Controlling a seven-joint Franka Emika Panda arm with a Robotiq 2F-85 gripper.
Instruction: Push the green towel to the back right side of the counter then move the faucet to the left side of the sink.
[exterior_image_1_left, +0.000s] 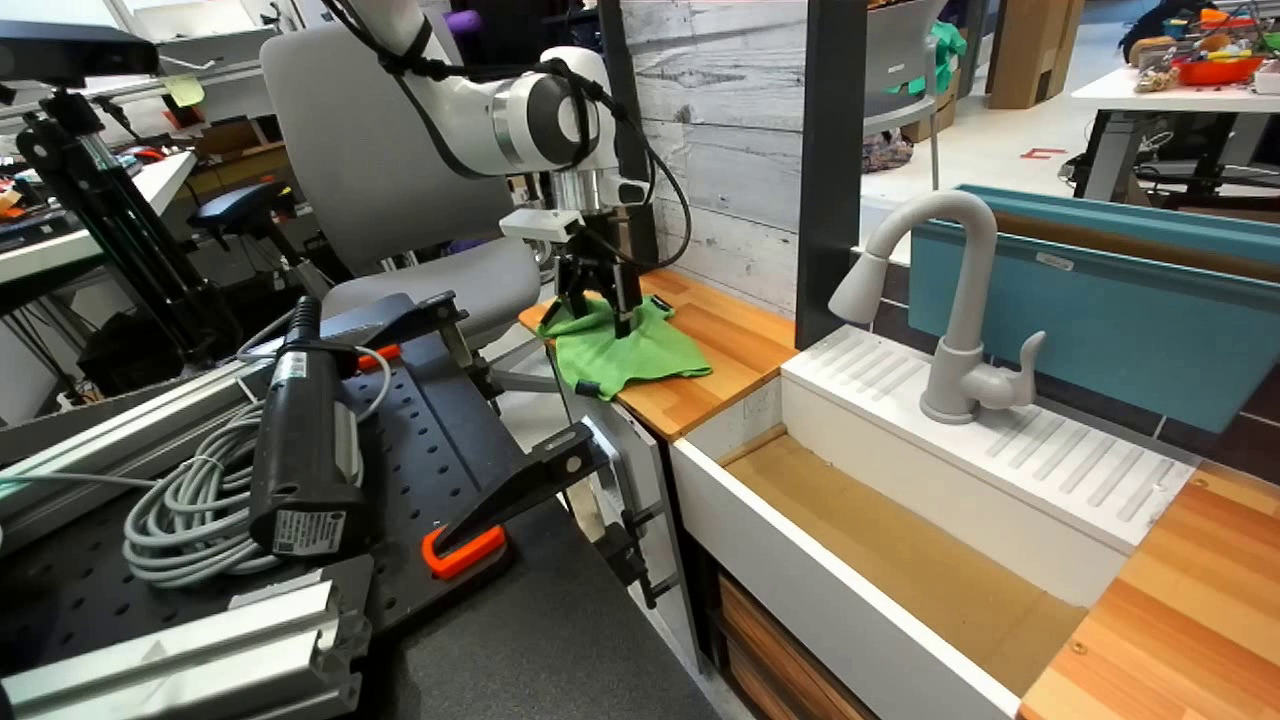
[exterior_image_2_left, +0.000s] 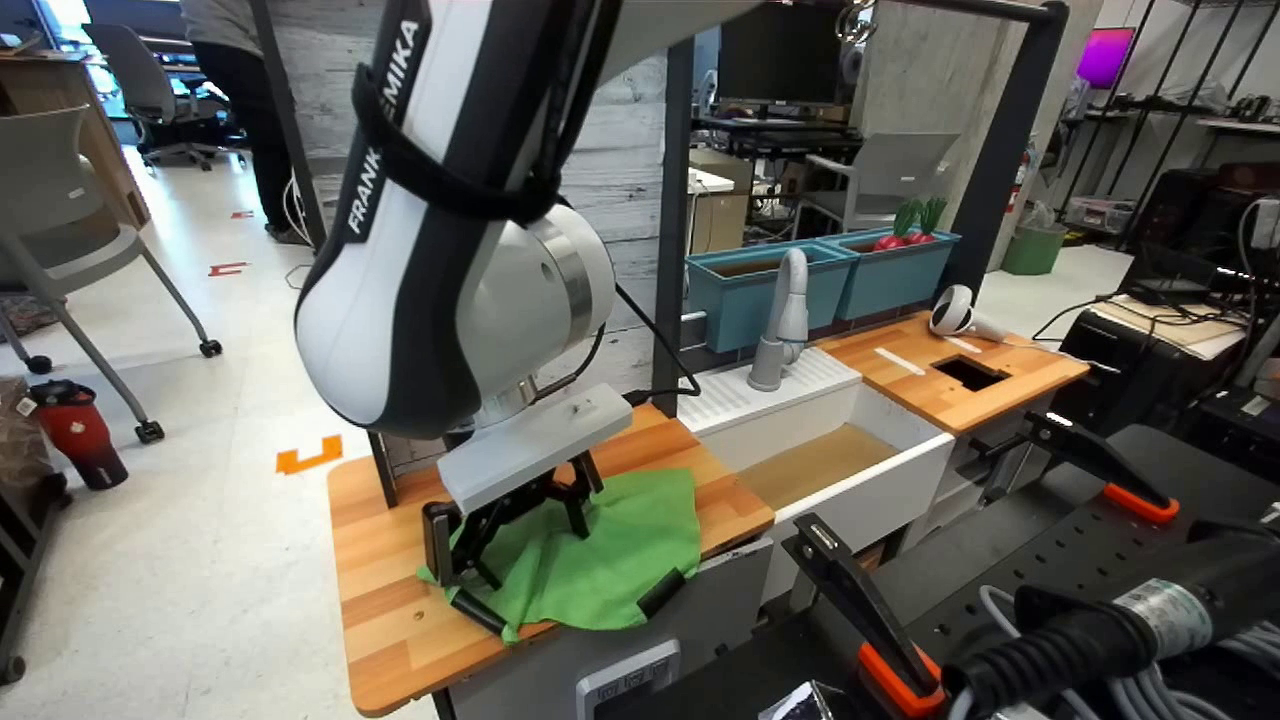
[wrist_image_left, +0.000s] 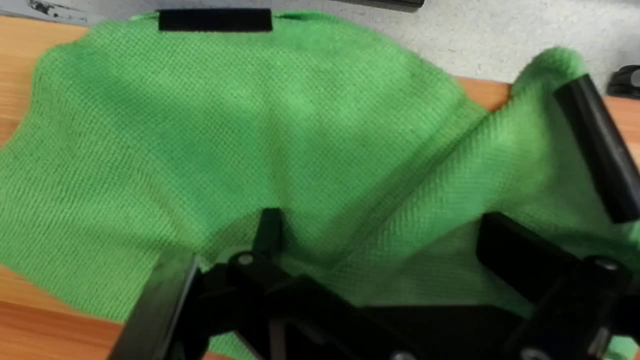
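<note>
The green towel (exterior_image_2_left: 645, 540) lies rumpled on the wooden counter (exterior_image_2_left: 390, 610), directly under the gripper (wrist_image_left: 382, 222), in the section next to the white sink (exterior_image_1_left: 800, 590). In the wrist view much of the cloth spreads beyond the fingers (wrist_image_left: 522, 257) toward the counter's edge, and part of it droops past that edge. A crease runs diagonally outward from between the fingers; a black strip (wrist_image_left: 215, 20) lies along the overhanging margin, with another strip (wrist_image_left: 597, 150) near the wrist view's right side. The fingers stand wide apart with green cloth showing in the gap, and they have nothing clasped; they reach down to the towel, though whether both tips press on it I cannot tell. In both exterior views the robot arm (exterior_image_1_left: 455, 118) hangs over that end of the counter. The gray faucet (exterior_image_1_left: 965, 310) stands upright on the ridged ledge (exterior_image_1_left: 1090, 462) behind the sink, well apart from towel and gripper, its spray head (exterior_image_1_left: 857, 290) leaning toward the towel's end. A teal planter (exterior_image_1_left: 1090, 310) stands just behind it.
</note>
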